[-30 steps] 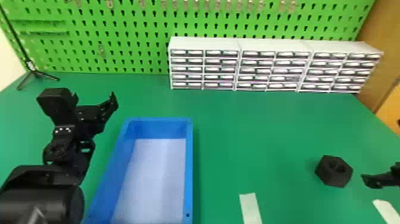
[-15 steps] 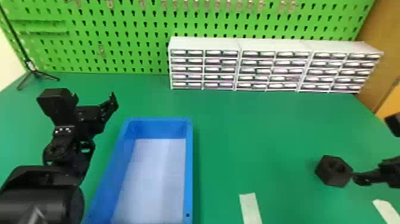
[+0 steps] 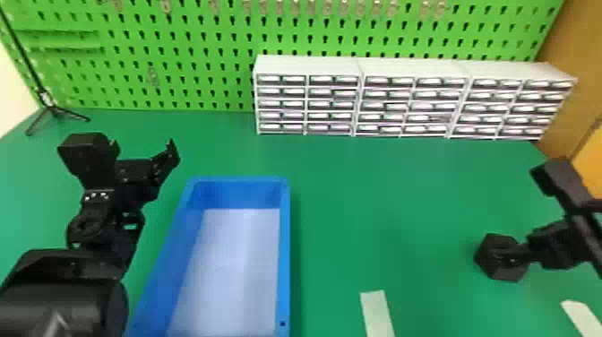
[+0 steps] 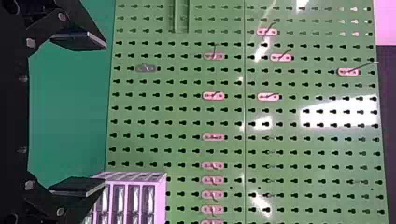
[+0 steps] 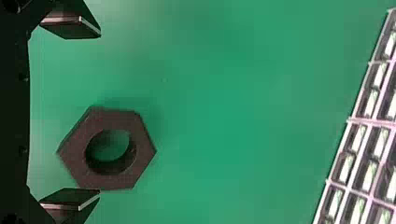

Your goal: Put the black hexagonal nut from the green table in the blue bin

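The black hexagonal nut (image 3: 500,259) lies on the right part of the green table (image 3: 385,206). Over its right side is my right gripper (image 3: 519,253), one finger overlapping the nut's hole from this angle. In the right wrist view the nut (image 5: 79,165) sits close to one finger of the open right gripper (image 5: 93,114), held by neither. The blue bin (image 3: 284,251) stands left of centre, with nothing inside the part in view. Parked to the bin's left, my left gripper (image 3: 145,150) is open; in the left wrist view the left gripper (image 4: 88,112) has nothing between its fingers.
White drawer units (image 3: 309,67) line the back of the table before a green pegboard (image 3: 188,58). A black tripod stand (image 3: 53,110) is at the far left. Pale strips lie near the front, one (image 3: 377,313) between bin and nut, another (image 3: 582,316) at the right.
My right gripper has come in from the right edge, moving left until it overlaps the nut in the head view. The nut, the bin and the left arm are where they were.
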